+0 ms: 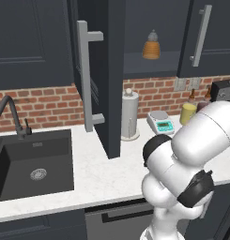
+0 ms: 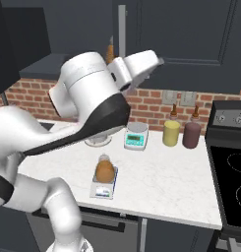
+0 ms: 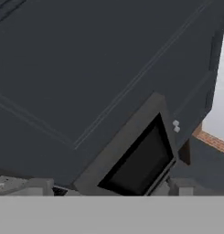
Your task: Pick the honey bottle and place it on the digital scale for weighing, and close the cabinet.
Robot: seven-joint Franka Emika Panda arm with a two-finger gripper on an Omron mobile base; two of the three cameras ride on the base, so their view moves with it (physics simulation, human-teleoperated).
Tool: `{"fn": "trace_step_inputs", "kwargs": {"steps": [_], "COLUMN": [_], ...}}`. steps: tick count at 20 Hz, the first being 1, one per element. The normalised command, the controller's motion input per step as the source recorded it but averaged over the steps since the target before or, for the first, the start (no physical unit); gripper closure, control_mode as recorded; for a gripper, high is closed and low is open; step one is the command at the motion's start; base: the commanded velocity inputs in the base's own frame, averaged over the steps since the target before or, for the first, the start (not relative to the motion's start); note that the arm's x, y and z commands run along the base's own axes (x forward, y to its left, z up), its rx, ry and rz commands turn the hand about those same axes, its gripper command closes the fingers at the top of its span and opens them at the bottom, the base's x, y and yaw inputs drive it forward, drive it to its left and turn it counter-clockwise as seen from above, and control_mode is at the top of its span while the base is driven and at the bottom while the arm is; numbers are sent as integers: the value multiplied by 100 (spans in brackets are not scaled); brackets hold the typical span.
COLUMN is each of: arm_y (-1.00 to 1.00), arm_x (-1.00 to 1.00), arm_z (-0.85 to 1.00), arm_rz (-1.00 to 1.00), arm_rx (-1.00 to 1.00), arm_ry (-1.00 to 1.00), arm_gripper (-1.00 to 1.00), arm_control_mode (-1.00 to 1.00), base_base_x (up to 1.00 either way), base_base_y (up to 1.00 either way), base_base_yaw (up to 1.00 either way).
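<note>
We see the gripper's finger tips (image 3: 40, 186) low in the hand view, pale blurred stubs at the bottom edge; how wide the gap stands we cannot tell, and nothing shows between them. Ahead of them is a dark flat panelled surface, with a strip of brick at about 4 o'clock.

In the right base view the honey bottle (image 2: 105, 170) stands upright on the digital scale (image 2: 103, 188) — cap up, long axis vertical — near the front edge of the white marble counter (image 2: 161, 182). At about 1 o'clock from it sits a white scale with teal display (image 2: 135, 136), then a yellow jar (image 2: 171, 133) and a maroon jar (image 2: 192, 135) along the brick backsplash (image 2: 156, 106). A stove (image 2: 230, 162) lies at the far right.

In the left base view the cabinet (image 1: 149, 37) is open — its door (image 1: 107, 75) swung out over the counter, bar handle (image 1: 86, 75) vertical. Inside, a ribbed orange bottle (image 1: 151, 46) stands on the shelf. A paper towel holder (image 1: 129, 115) stands beside the door, and a dark sink (image 1: 34, 164) with faucet (image 1: 11, 115) lies at 9 o'clock
</note>
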Motion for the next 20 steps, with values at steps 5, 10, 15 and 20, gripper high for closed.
{"fn": "trace_step_inputs", "kwargs": {"steps": [5,10,15,20], "arm_y": [-42,-24,12,-14], "arm_x": [-64,-82,-100,-82], "arm_z": [90,46,-23,-14], "arm_rz": [21,13,9,12], "arm_rx": [75,28,-70,-95], "arm_ry": [-1,-33,-59,-28], "arm_gripper": [-100,-100,-100,-100], "arm_control_mode": [-100,-100,-100,-100], "base_base_x": [0,0,0,0], "base_base_y": [0,0,0,0], "base_base_yaw": [0,0,0,0]}}
